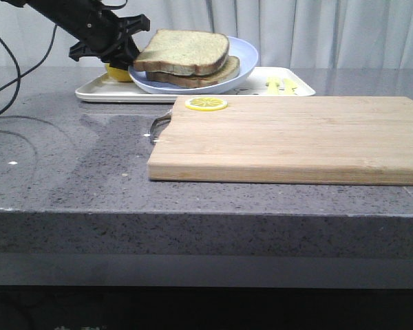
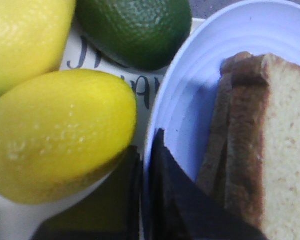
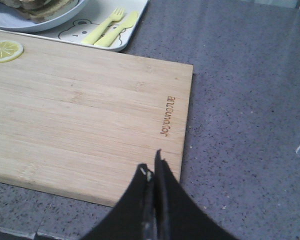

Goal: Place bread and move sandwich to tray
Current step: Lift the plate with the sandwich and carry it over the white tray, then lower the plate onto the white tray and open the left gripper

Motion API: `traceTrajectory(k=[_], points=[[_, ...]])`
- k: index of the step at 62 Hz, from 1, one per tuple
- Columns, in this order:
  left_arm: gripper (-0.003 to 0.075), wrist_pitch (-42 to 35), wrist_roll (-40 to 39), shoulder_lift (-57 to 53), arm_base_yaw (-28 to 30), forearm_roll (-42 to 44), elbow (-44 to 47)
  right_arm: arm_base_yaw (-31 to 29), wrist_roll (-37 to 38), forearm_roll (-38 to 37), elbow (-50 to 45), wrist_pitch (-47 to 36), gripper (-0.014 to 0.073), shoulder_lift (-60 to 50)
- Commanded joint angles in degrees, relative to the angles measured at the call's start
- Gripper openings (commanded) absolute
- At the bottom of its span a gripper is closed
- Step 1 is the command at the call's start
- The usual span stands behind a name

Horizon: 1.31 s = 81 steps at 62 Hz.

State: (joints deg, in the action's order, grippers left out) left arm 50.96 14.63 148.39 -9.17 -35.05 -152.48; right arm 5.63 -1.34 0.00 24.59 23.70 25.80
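From the front camera, my left gripper (image 1: 124, 58) reaches to the far side of the table and pinches the near-left rim of the light-blue plate (image 1: 244, 58), which carries the sandwich (image 1: 189, 58); the thick top slice of bread (image 1: 186, 47) already lies on the darker slice beneath it, so I judge the bread-placing step done. The plate sits tilted over the white tray (image 1: 96, 93), its far side raised away from my fingers, and I cannot tell whether its base fully rests on the tray yet. Nearer the camera than my gripper lies a wooden cutting board (image 1: 289, 141) with a lemon slice (image 1: 206, 104) on its far corner. From my left wrist camera, my dark fingers (image 2: 170, 195) are clenched on the plate rim (image 2: 190, 100), one on each side of it, with the crusts of the sandwich (image 2: 245, 150) just beyond them inside the plate. Just outside the rim, beside my fingers, are two lemons (image 2: 60, 135) and a green avocado (image 2: 135, 30) on the printed tray. From my right wrist camera, my right gripper (image 3: 154, 175) hovers clenched and empty over the board's (image 3: 90, 115) edge, with the plate, the tray's bear print and the yellow fork and knife (image 3: 110, 27) well ahead of it. What seems left is to settle the plate flat and let go.
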Motion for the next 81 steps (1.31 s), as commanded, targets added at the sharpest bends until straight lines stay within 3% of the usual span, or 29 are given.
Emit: traceTrajectory(k=[1, 14, 20, 37, 43, 65, 73, 81], points=[[-0.0017, -2.8, 2.9, -3.8, -0.9, -1.6, -2.0, -0.3, -0.2, 0.0, 1.5, -4.8, -0.011, 0.2], [-0.0012, -2.0, 2.9, -3.0, -0.9, -1.5, -2.0, -0.3, -0.2, 0.0, 1.5, -4.8, -0.011, 0.2], [0.0027, -2.2, 2.9, -3.0, -0.9, -1.5, -2.0, -0.3, -0.2, 0.0, 1.5, -4.9, -0.011, 0.2], [0.0313, -2.1, 2.9, -3.0, -0.8, -1.0, -2.0, -0.3, -0.2, 0.0, 1.5, -5.0, -0.011, 0.2], [0.0372, -1.4, 2.9, -3.2, -0.3, -1.0, -2.6, -0.3, -0.2, 0.0, 1.5, -4.9, -0.011, 0.2], [0.0339, 5.8, 2.5, -3.8, 0.8, -1.4, -15.4, -0.3, -0.2, 0.0, 1.5, -4.9, -0.011, 0.2], [0.0235, 8.6, 2.5, -3.8, 0.8, -1.4, -20.4, -0.3, -0.2, 0.0, 1.5, -4.9, -0.011, 0.2], [0.0057, 12.7, 2.5, -4.1, 0.8, -1.6, -22.6, -0.3, -0.2, 0.0, 1.5, -4.9, -0.011, 0.2]])
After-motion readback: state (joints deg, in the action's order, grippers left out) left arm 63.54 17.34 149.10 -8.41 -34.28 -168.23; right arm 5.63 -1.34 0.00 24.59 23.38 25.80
